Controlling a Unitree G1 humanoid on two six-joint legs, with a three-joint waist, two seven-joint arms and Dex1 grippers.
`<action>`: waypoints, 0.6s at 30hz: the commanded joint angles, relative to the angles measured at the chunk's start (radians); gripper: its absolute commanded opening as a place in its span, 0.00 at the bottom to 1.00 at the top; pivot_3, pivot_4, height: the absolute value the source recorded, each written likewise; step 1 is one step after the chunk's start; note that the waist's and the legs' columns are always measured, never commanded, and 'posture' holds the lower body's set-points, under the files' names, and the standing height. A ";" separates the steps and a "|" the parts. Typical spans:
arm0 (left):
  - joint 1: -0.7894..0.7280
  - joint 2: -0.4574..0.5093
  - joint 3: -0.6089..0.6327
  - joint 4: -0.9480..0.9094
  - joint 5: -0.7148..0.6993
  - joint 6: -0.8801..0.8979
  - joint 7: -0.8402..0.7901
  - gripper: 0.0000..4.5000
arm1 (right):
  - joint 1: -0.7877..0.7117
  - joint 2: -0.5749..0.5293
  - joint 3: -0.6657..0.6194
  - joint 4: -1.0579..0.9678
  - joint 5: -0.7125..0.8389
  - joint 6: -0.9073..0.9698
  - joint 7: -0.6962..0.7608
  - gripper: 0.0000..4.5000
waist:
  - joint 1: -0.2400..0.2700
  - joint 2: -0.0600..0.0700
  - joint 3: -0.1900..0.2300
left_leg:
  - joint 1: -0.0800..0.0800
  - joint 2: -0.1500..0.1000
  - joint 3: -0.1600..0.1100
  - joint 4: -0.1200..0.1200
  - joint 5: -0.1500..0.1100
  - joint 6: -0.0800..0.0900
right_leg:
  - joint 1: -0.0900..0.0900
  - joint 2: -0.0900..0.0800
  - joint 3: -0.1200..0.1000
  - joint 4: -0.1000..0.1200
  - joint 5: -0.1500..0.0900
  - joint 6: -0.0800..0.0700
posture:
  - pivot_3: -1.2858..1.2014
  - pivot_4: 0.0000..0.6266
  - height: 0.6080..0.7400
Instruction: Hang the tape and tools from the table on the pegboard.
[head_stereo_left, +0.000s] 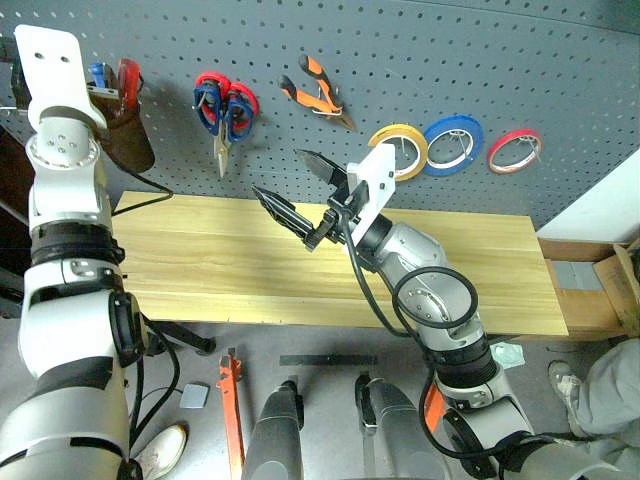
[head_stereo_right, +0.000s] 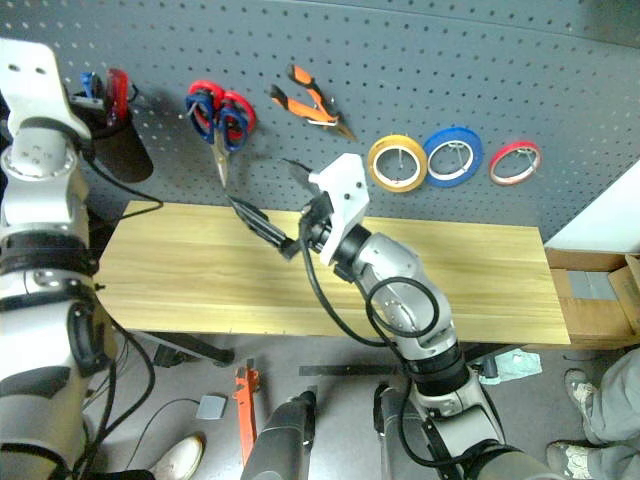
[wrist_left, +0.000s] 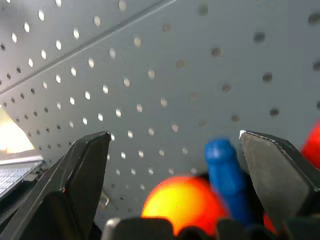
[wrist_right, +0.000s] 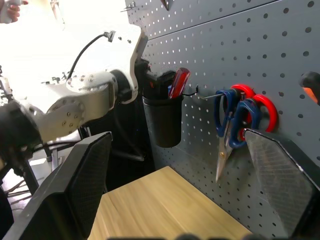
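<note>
The dark grey pegboard (head_stereo_left: 420, 60) carries the dark-blue-handled scissors (head_stereo_left: 236, 117), the orange-and-black pliers (head_stereo_left: 318, 92) and the yellow-tan tape (head_stereo_left: 399, 150), each on a hook. My left gripper (wrist_left: 175, 135) is raised to the black cup (wrist_right: 162, 120) at the board's far left. It is open, with an orange handle end (wrist_left: 182, 202) and a blue handle (wrist_left: 225, 170) between its fingers, touching neither. Whether the orange one is the screwdriver I cannot tell. My right gripper (head_stereo_left: 277, 172) hovers open and empty over the table (head_stereo_left: 200, 260), pointing at the board below the scissors.
Red-handled scissors (head_stereo_left: 247, 97) share the blue pair's hook. A blue ring (head_stereo_left: 452, 143) and a red ring (head_stereo_left: 515, 150) hang right of the tape. A black cable (head_stereo_left: 150, 195) crosses the table's left corner. A cardboard box (head_stereo_left: 600, 290) stands at the right end, beside a person's leg (head_stereo_left: 600, 385).
</note>
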 joint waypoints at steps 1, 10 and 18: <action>0.090 -0.041 0.035 -0.218 -0.042 0.055 0.029 0.99 | -0.003 0.002 -0.006 -0.041 0.002 -0.019 0.001 1.00 | 0.002 0.000 0.000 | 0.000 0.000 -0.001 0.000 0.000 0.000 | 0.000 0.000 0.000 0.000 0.000 0.000 | 0.52 0.43 1.00; 0.281 -0.114 0.077 -0.705 -0.065 0.304 0.057 0.99 | -0.001 -0.002 -0.001 -0.041 0.002 -0.023 0.012 1.00 | 0.002 -0.001 0.000 | 0.000 0.000 -0.001 0.001 0.001 0.000 | 0.001 0.000 -0.001 0.000 0.001 -0.001 | 0.52 0.43 1.00; 0.396 -0.185 0.094 -0.984 -0.062 0.494 0.088 0.99 | 0.009 -0.006 0.003 -0.049 0.003 -0.023 0.018 1.00 | -0.001 -0.001 0.000 | 0.001 0.001 0.000 0.000 0.001 0.000 | 0.001 0.000 0.000 0.000 0.001 -0.001 | 0.52 0.43 1.00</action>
